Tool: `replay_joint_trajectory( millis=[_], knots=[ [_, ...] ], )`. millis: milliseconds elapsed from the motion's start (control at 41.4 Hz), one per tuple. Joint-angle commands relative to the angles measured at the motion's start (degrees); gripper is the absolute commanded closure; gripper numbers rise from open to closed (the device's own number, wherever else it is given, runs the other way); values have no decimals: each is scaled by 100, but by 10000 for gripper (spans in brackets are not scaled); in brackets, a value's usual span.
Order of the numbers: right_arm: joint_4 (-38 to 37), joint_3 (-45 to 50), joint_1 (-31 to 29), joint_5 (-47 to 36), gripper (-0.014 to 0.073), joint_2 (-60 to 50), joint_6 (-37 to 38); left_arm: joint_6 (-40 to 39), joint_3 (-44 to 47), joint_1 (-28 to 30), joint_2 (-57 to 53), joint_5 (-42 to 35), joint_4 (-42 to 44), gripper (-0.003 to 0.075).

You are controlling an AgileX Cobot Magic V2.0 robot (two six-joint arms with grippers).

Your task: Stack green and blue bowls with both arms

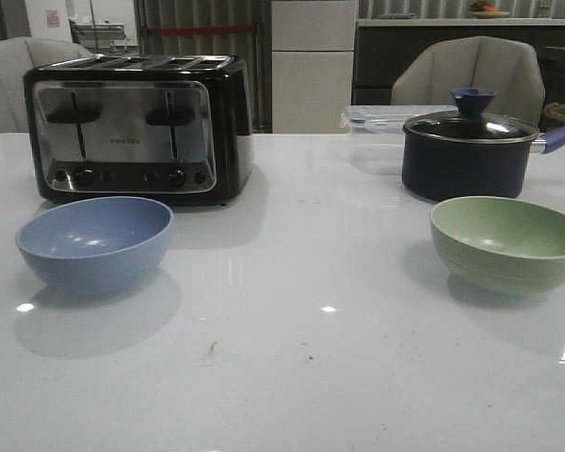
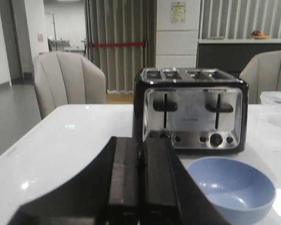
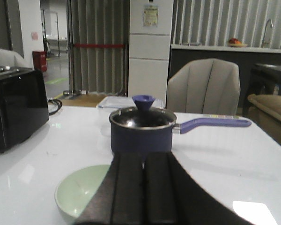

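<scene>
The dusty blue bowl (image 1: pixel 95 244) stands upright and empty at the table's left front, in front of the toaster. It also shows in the left wrist view (image 2: pixel 232 187). The pale green bowl (image 1: pixel 508 242) stands upright and empty at the right front, and it shows in the right wrist view (image 3: pixel 82 192). My left gripper (image 2: pixel 141 154) is shut and empty, above the table beside the blue bowl. My right gripper (image 3: pixel 144 164) is shut and empty, beside the green bowl. Neither arm shows in the front view.
A black and chrome toaster (image 1: pixel 137 127) stands behind the blue bowl. A dark navy lidded pot (image 1: pixel 471 146) with a long handle stands behind the green bowl, a clear plastic box (image 1: pixel 377 121) behind it. Chairs stand beyond the table's far edge.
</scene>
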Motion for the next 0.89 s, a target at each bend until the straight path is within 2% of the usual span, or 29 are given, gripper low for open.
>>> replay_joint_trajectory(
  millis=[0, 266, 555, 676, 869],
  knots=[
    [-40, -413, -43, -624, 536, -100, -6, -4, -214, -36, -111, -595, -16, 627],
    [-40, -1967, -43, 787, 536, 87, -6, -4, -1548, -36, 32, -299, -16, 627],
    [-40, -3324, -43, 2099, 536, 1336, -6, -4, -3083, -36, 1014, 1033, -16, 627],
    [-40, -3643, -43, 2727, 536, 1988, -6, -4, -3385, -36, 1451, 1625, -16, 627],
    [-40, -3656, -43, 3228, 536, 2812, -6, -4, -3395, -36, 2037, 2335, -6, 627]
  ],
)
